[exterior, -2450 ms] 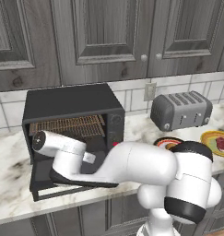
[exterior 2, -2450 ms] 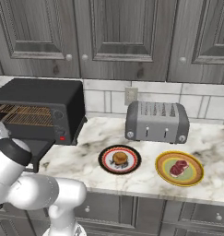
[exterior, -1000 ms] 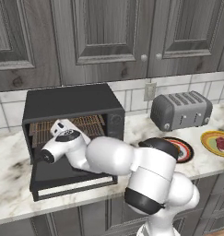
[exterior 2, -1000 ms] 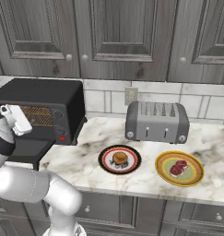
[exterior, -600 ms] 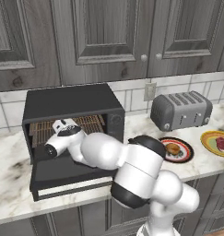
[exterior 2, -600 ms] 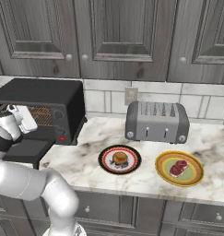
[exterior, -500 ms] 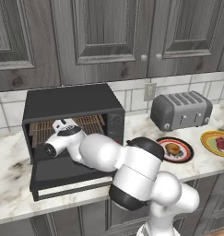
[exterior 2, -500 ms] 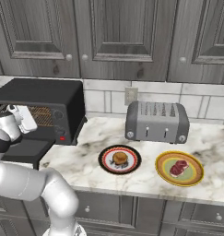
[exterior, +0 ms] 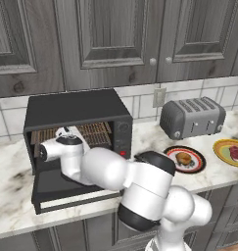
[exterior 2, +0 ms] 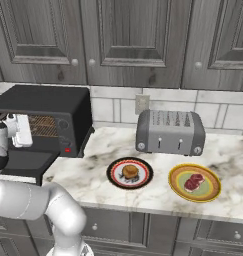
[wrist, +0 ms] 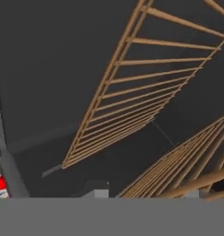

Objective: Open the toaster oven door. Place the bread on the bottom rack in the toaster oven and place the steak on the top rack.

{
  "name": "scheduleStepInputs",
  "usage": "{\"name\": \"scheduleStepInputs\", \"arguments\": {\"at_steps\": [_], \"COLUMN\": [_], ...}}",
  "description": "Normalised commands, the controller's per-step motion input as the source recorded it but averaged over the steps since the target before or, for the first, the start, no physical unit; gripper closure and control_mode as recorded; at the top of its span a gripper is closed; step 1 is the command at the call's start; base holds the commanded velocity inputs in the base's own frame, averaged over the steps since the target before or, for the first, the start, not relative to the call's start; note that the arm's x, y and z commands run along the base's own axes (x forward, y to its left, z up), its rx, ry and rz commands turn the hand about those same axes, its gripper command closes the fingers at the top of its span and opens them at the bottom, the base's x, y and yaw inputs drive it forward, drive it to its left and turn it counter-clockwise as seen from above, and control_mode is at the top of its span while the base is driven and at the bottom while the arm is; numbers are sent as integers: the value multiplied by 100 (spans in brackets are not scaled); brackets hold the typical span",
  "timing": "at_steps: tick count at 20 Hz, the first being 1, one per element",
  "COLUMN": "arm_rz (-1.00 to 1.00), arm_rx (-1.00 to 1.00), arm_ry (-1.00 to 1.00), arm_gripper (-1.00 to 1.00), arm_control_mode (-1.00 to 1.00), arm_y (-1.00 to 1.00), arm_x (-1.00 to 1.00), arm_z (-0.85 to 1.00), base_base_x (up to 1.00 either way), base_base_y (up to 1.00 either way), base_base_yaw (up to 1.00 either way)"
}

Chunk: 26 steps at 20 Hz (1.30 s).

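Two wire racks sit inside the toaster oven (exterior: pixel 76 115), the big black box at the left of the left base view, on the marble tabletop (exterior: pixel 12 211). Its toaster oven door (exterior: pixel 66 188) hangs open and flat at the bottom. The silver toaster (exterior: pixel 191 117) stands to the right. The white arm reaches into the oven mouth, with the pincer (exterior 2: pixel 22 131) right by the top rack (wrist: pixel 127 92) and the bottom rack (wrist: pixel 178 170). I cannot tell if the pincer is open or closed. The steak (exterior 2: pixel 194 182) and the bread (exterior 2: pixel 130 172) lie on plates far right of the pincer.
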Motion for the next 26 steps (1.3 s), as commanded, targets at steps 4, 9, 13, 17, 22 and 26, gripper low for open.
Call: {"name": "scheduleStepInputs", "arguments": {"at_steps": [4, 9, 13, 17, 22, 26], "arm_rz": [21, 26, 32, 37, 36, 40], "arm_rx": [15, 13, 11, 7, 8, 8], "arm_ry": [29, 26, 15, 6, 5, 0], "arm_gripper": [100, 100, 100, 100, 100, 100], "arm_control_mode": [-100, -100, -100, -100, -100, -100], "arm_y": [65, 64, 54, 39, 33, 18], "arm_x": [-100, -100, -100, -100, -100, -100], "arm_z": [0, -8, -28, -26, -17, -25], "base_base_x": [0, 0, 0, 0, 0, 0], "base_base_y": [0, 0, 0, 0, 0, 0], "base_base_yaw": [0, 0, 0, 0, 0, 0]}}
